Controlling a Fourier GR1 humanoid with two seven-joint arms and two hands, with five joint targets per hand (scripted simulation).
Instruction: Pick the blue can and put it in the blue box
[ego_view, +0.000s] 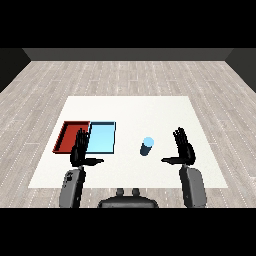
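Observation:
The blue can (146, 146) stands upright on the white table (130, 112), right of the trays. The light blue tray (102, 138) lies left of the can with nothing in it. My right hand (184, 149) hovers to the right of the can, a short gap away, fingers straight up and thumb pointing towards the can. My left hand (80, 150) is raised over the near edge where the two trays meet, fingers straight, thumb out to the right. Neither hand holds anything.
The red tray (68, 136) lies against the left side of the light blue tray, partly behind my left hand. Wooden floor surrounds the table on all sides.

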